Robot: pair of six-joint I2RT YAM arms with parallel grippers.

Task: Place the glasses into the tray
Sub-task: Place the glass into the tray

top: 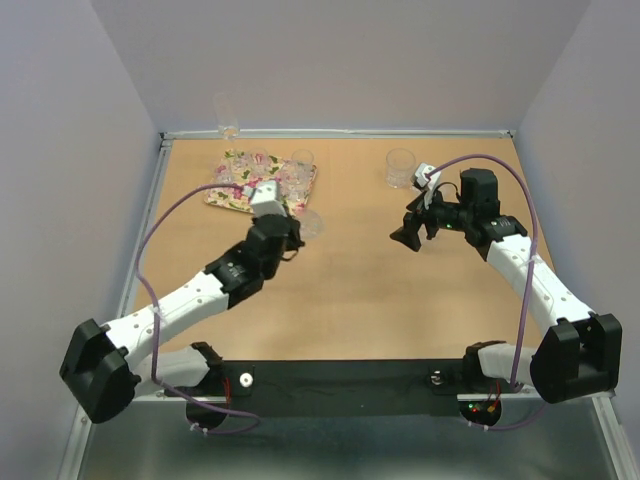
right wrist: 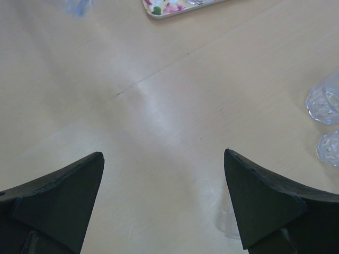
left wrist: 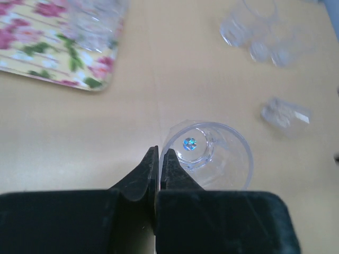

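The tabletop (top: 360, 300) carries the flowered tray (top: 228, 193) toward its far left corner, set at a slant to the edges. The left arm reaches out to just past the tray's near right corner. There the left claw (left wrist: 159, 154) is pressed together on the wall of a glass (left wrist: 212, 156), one finger inside the rim and one outside. The glass's mouth faces the wrist camera. It is held up off the tabletop.

The right claw (right wrist: 163, 152) hangs spread wide over bare wood right of the middle, gripping nothing.

Other glasses are scattered: a few clear ones stand on the tray's far part (top: 262, 166). One is just beside its far right corner (top: 302, 160), another toward the far edge right of the middle (top: 400, 168). A taller one stands at the far edge near the left corner (top: 228, 118).
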